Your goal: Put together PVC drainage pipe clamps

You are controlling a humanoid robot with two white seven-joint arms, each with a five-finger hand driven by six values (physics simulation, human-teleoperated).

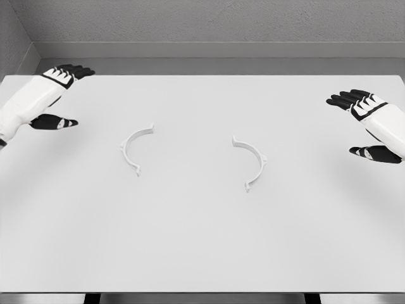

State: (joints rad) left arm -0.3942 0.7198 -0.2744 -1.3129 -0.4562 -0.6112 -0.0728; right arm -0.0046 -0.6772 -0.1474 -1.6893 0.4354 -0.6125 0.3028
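From the head view I see 2 clamp halves, the left clamp half (135,149) and right clamp half (251,162), lying well apart on the counter (202,240), curves facing each other. My left hand (54,95) and right hand (367,123) hover outboard, fingers released, holding nothing. I judge assembly not yet started.

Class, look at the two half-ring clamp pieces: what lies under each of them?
Both the left clamp half and the right clamp half lie on the bare white table. Nothing covers them; neither robot hand is over them.
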